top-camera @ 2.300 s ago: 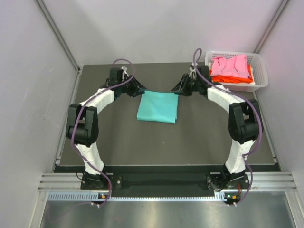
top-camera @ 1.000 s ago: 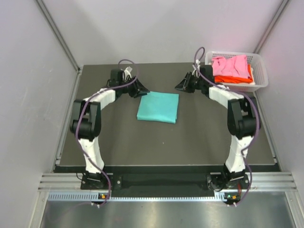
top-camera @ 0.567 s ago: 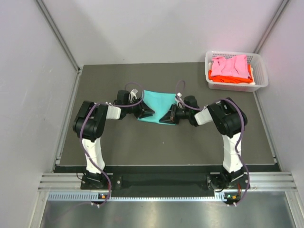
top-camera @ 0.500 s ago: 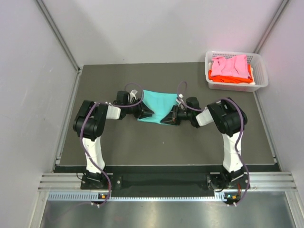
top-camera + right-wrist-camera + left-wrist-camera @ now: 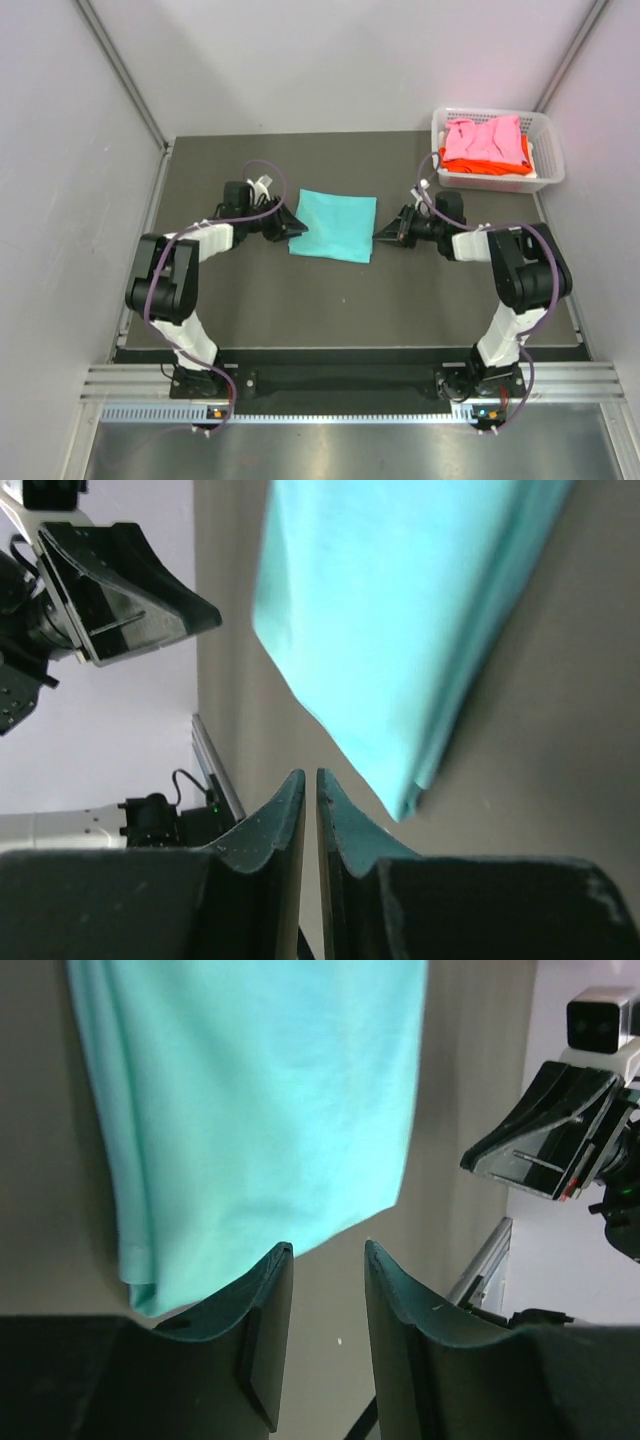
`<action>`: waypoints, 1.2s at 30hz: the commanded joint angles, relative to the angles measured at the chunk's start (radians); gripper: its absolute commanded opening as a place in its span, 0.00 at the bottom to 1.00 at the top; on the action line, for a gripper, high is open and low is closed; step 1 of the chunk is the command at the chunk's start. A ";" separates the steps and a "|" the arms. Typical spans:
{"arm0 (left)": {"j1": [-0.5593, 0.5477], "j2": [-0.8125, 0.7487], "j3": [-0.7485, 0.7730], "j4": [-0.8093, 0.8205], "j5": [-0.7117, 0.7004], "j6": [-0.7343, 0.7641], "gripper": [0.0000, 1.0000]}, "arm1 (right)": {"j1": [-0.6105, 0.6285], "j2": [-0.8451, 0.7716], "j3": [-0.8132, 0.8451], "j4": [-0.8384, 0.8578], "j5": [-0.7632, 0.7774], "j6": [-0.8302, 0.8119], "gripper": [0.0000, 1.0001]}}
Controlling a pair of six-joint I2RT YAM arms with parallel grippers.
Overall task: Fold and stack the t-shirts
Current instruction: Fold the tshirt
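The teal t-shirt (image 5: pixel 333 226) lies folded in a flat rectangle on the dark table; it also shows in the left wrist view (image 5: pixel 260 1090) and the right wrist view (image 5: pixel 400 610). My left gripper (image 5: pixel 293 228) sits low at the shirt's left edge, its jaws (image 5: pixel 327 1250) a little apart and empty, just off the shirt's corner. My right gripper (image 5: pixel 381 235) sits low at the shirt's right edge, its jaws (image 5: pixel 310 775) closed with nothing between them. The pink t-shirt (image 5: pixel 485 137) lies on the orange t-shirt (image 5: pixel 470 165) in the basket.
The white lattice basket (image 5: pixel 552 150) stands at the table's back right corner. Grey walls close in the left, back and right sides. The table's metal rail runs along the near edge by the arm bases.
Both grippers were over the teal shirt's near corners half a second ago; they have drawn back outward to its left and right edges. The shirt lies flat as a rectangle again.
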 commanded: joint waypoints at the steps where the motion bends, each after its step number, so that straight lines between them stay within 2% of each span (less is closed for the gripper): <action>1: -0.001 -0.066 -0.008 0.041 0.004 -0.026 0.40 | 0.017 -0.060 0.069 -0.018 0.025 -0.031 0.10; 4: -0.001 0.016 -0.048 0.300 0.058 -0.203 0.40 | 0.067 0.011 0.107 0.161 0.036 0.119 0.11; 5: -0.001 0.077 -0.054 0.462 0.067 -0.304 0.40 | 0.096 0.075 0.127 0.225 0.042 0.182 0.11; 8: -0.001 0.223 -0.026 0.687 0.066 -0.437 0.39 | 0.126 0.215 0.202 0.344 0.082 0.312 0.11; 10: -0.001 0.291 0.061 0.726 0.064 -0.460 0.39 | 0.127 0.283 0.259 0.454 0.114 0.372 0.11; 12: -0.001 0.372 0.118 0.756 0.061 -0.472 0.39 | 0.126 0.375 0.332 0.494 0.123 0.429 0.10; 17: 0.014 0.483 0.277 0.740 0.052 -0.465 0.39 | 0.083 0.479 0.467 0.367 0.143 0.364 0.10; 22: 0.042 0.541 0.409 0.576 0.023 -0.405 0.39 | 0.037 0.510 0.605 0.104 0.205 0.229 0.11; 26: 0.056 0.634 0.532 0.365 0.023 -0.344 0.40 | 0.005 0.536 0.711 -0.149 0.251 0.112 0.11; 29: 0.069 0.700 0.659 0.220 0.043 -0.304 0.39 | -0.014 0.556 0.818 -0.261 0.263 0.025 0.11; 31: 0.083 0.713 0.736 0.136 0.046 -0.269 0.40 | -0.018 0.559 0.923 -0.416 0.274 -0.043 0.11; 32: 0.088 0.711 0.768 0.075 0.023 -0.205 0.40 | -0.026 0.556 0.959 -0.467 0.277 -0.110 0.11; 33: 0.094 0.704 0.826 -0.063 0.009 -0.168 0.41 | -0.031 0.553 1.031 -0.600 0.290 -0.144 0.12; 35: 0.109 0.649 0.866 -0.184 -0.032 -0.068 0.45 | -0.037 0.518 1.099 -0.718 0.318 -0.255 0.14; 36: 0.114 0.621 0.895 -0.319 -0.101 -0.033 0.47 | -0.037 0.495 1.150 -0.787 0.361 -0.297 0.14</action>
